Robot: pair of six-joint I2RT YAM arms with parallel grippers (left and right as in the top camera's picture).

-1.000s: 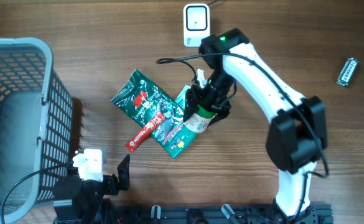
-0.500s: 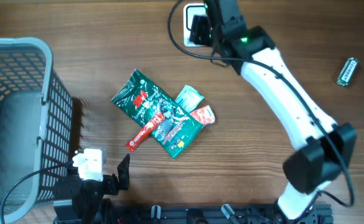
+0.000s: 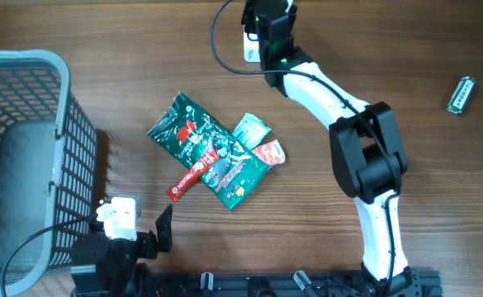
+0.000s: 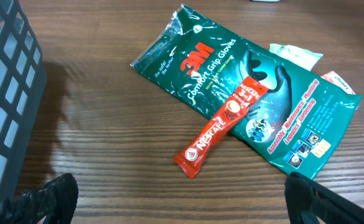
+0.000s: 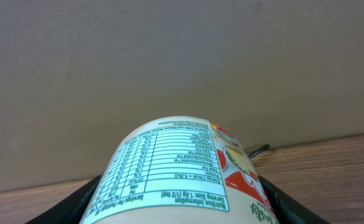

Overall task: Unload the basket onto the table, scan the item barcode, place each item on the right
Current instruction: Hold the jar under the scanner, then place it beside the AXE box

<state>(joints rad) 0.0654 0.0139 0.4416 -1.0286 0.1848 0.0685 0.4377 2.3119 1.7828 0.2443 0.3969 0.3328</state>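
Observation:
The item is a round container with a cream label and a nutrition table (image 5: 175, 180). My right gripper (image 5: 183, 208) is shut on it, one black finger on each side. From overhead, the right gripper (image 3: 267, 23) is at the far edge of the table, over the white scanner (image 3: 247, 45), and it hides the container there. No barcode shows, only the nutrition panel. My left gripper (image 4: 185, 202) hovers open and empty near the front edge, short of a red stick sachet (image 4: 222, 124).
A green 3M glove packet (image 3: 193, 132), a teal sachet (image 3: 250, 129) and a red-and-white sachet (image 3: 268, 154) lie in a pile mid-table. A grey basket (image 3: 26, 62) stands at the left. A small wrapped bar (image 3: 461, 94) lies far right.
The right arm lifted the container off the pile and carried it to the back of the table, over the scanner. The left arm has not moved.

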